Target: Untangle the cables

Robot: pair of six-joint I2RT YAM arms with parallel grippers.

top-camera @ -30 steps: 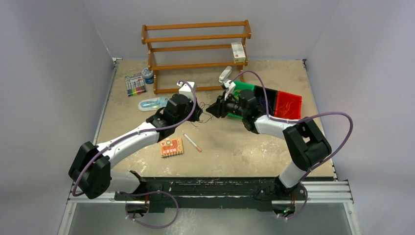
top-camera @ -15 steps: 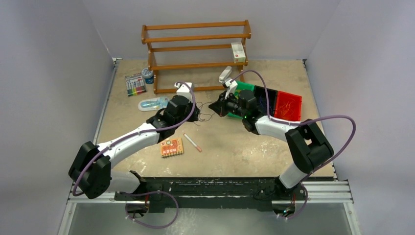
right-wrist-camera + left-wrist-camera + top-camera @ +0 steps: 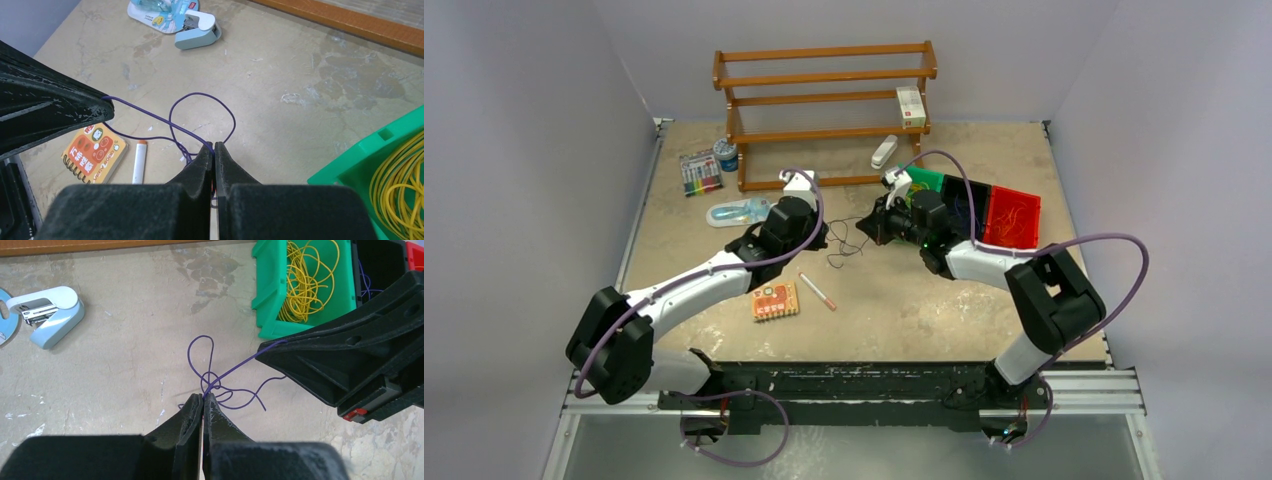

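Presently inspected: two grippers are meeting mid-table with one cable between them.
Left gripper: its fingers are pressing together on the purple cable, pinching it away from the tangled knot.
Right gripper: its fingers are likewise clamping tight on that cable, holding one strand at the very tips.
Purple cable: one strand is running straight and taut from the left fingertips to the right ones. The remainder is hanging in loose loops above the table just beyond the left fingertips (one tall loop, with several smaller ones crossing at the knot).
Location: the cable is hanging near the middle of the table, between the two grippers, just beside the green bin but outside it.
Yellow cables: these are lying coiled inside the green bin, apart from the purple one.
Black bin: it is standing against the green bin, with a dark blue-purple wire showing inside.
Stapler: pale blue, it is lying on the table well to the side of the knot.
Notebook: orange and spiral-bound, it is lying flat with a white pen just beside it.
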